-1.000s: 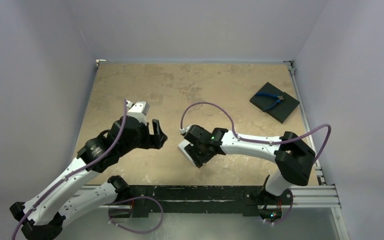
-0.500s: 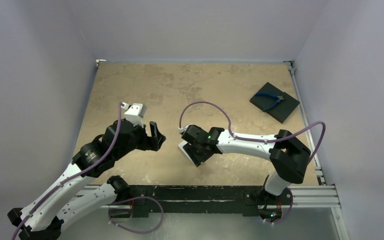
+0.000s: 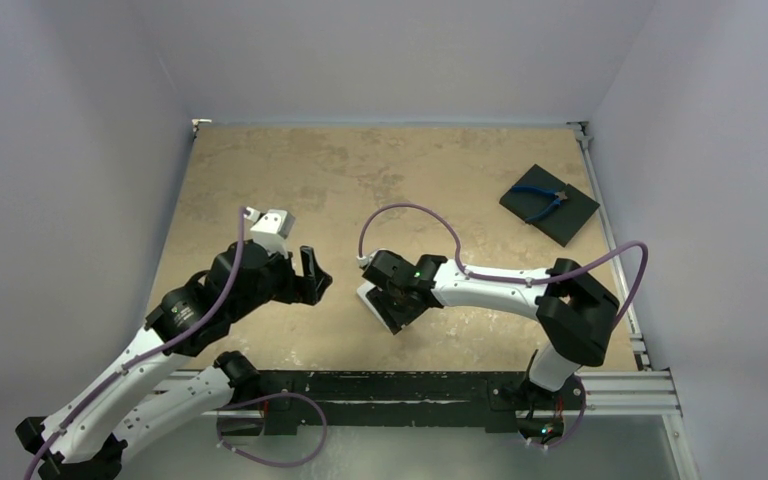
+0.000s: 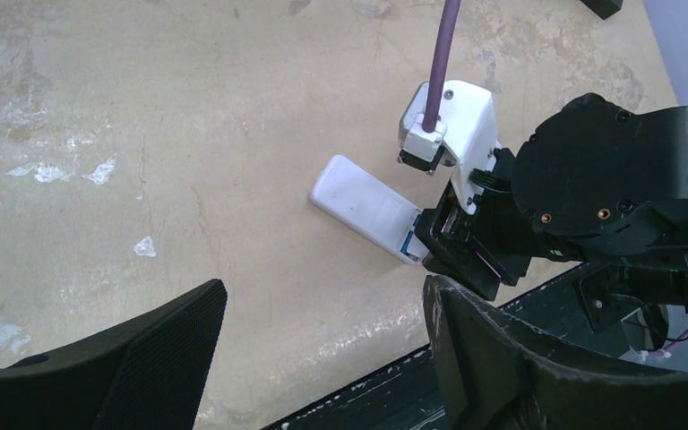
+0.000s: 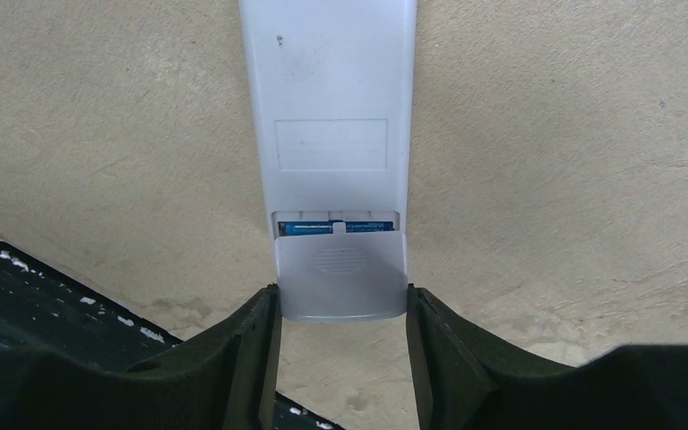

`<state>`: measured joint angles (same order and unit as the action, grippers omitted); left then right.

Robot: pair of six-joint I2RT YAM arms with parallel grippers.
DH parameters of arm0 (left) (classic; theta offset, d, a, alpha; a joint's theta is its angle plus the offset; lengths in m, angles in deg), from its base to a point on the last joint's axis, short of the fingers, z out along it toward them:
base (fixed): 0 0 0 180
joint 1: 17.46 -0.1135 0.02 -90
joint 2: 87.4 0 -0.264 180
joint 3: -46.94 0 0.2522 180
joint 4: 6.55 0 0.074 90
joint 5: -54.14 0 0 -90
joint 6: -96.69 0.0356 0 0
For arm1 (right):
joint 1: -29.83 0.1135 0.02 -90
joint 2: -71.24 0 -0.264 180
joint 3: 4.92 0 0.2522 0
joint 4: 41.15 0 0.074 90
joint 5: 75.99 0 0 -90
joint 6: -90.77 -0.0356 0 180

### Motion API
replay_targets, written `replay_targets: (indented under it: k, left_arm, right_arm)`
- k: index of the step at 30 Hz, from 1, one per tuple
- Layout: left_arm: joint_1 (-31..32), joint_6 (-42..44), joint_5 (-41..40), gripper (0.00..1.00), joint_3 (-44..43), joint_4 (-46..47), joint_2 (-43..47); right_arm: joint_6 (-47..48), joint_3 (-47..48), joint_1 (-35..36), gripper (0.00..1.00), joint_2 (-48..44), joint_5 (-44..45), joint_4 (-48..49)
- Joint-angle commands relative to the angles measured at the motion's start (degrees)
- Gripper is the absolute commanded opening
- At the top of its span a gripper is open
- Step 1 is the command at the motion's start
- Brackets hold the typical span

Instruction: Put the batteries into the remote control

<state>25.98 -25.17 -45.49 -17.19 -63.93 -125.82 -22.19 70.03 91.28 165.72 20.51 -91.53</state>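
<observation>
The white remote control (image 5: 331,98) lies back-up on the tan table, also seen from the left wrist (image 4: 363,204). Its battery cover (image 5: 342,278) sits slid a little off the end. A strip of blue battery (image 5: 333,227) shows in the gap. The rest of the battery is hidden. My right gripper (image 5: 342,309) is shut on the cover end, both fingers pressed against its sides. In the top view that gripper (image 3: 392,310) covers most of the remote. My left gripper (image 3: 315,272) hangs just left of it, open, with nothing between its fingers (image 4: 170,331).
A black square pad (image 3: 572,224) with blue-handled pliers (image 3: 543,200) lies at the back right. The black rail of the table's near edge (image 3: 410,385) runs close below both grippers. A purple cable (image 3: 410,212) loops above the right wrist.
My left arm has drawn back a little toward the near left and its jaws have widened. The right gripper has stayed on the remote, shifting slightly left.
</observation>
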Motion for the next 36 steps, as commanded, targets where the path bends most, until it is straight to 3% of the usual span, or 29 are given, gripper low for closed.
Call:
replay_targets:
  k: [1,36]
  left_arm:
    - [-0.41,0.72,0.31,0.81,0.44,2.3,0.53]
    - [-0.39,0.44,0.22,0.81,0.76,2.24,1.81]
  right_arm:
    - [-0.84,2.57,0.07,0.17,0.34,0.89,-0.38]
    - [-2.6,3.67,1.61,0.17,1.58,3.29,-2.48]
